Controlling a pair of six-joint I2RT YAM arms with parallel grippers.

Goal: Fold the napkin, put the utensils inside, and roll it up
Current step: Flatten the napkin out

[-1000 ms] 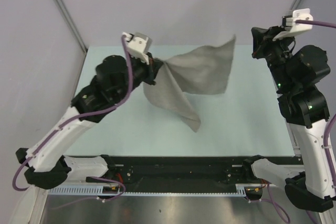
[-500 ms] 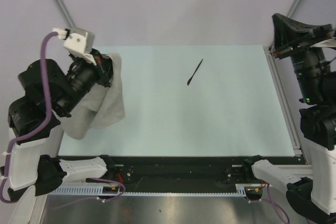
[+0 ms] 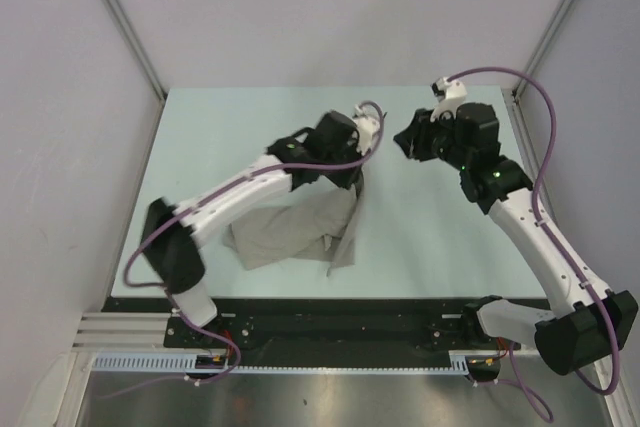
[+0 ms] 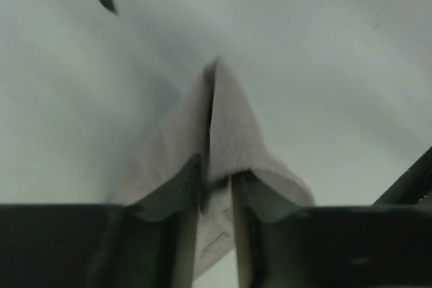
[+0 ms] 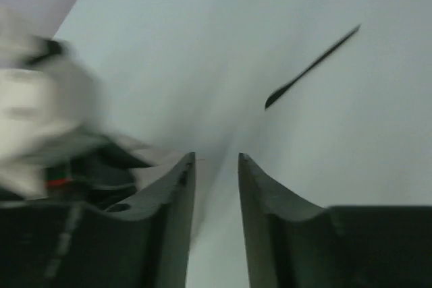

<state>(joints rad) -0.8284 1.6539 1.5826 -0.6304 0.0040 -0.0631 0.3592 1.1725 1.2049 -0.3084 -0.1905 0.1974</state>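
- The napkin (image 3: 285, 235) is laid on the table (image 3: 450, 237) in loose, uneven folds. It is grey-beige and plain.
- 1 ridge of the napkin rises from its right edge up to the left gripper (image 4: 216, 179).
- The left gripper is positioned directly above the napkin's right edge, pointing down.
- A fold of the napkin is being let go by the 2 left fingers (image 4: 181, 234). Only a narrow, cloth-filled slot is seen between them.
- In the left wrist view, the napkin is seen as a tent-shaped peak with a dark crease along its top. It slopes from the fingers down to the table.
- The right gripper (image 5: 215, 158) is positioned to the right of the napkin's raised ridge, near it but clear of the cloth.
- The right jaws are set apart. Nothing is held between them, and bare table is seen through the gap.
- The utensil (image 5: 312, 67), thin and black with 1 wider end, is laid flat on the table beyond the napkin's peak. It is apart from the cloth and touched by neither gripper.
- The left arm (image 5: 40, 119) is seen only as a blurred white and black shape in the right wrist view.
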